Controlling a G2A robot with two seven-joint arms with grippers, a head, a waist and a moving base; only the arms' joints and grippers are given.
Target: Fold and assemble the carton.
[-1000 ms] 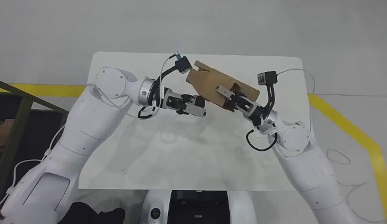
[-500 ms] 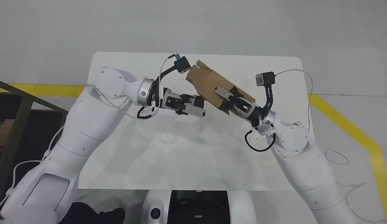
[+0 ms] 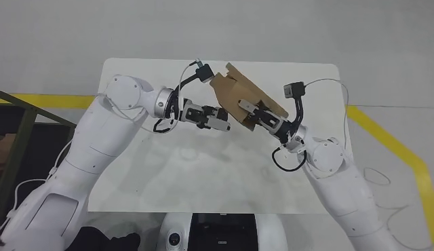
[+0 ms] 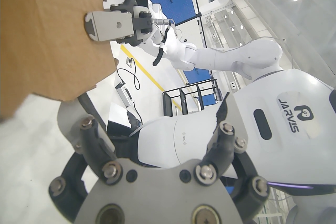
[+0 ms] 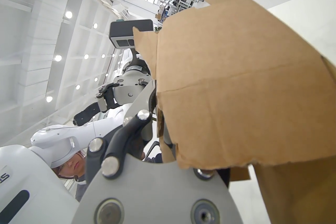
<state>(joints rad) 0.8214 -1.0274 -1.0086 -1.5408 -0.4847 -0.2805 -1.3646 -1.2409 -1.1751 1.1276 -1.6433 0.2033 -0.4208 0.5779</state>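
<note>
Top view: a brown cardboard carton [image 3: 242, 93], partly folded, hangs tilted over the far middle of the white table [image 3: 203, 183], between two arms. The right gripper [image 3: 251, 108] pinches one panel, a finger pad pressed flat on the outer face, apparently to hold the carton aloft and steady. The left gripper [image 3: 222, 120] sits just beside the carton's lower edge, its fingers [image 4: 223, 117] spread wide and gripping nothing, seemingly placed to push or fold a loose flap.
</note>
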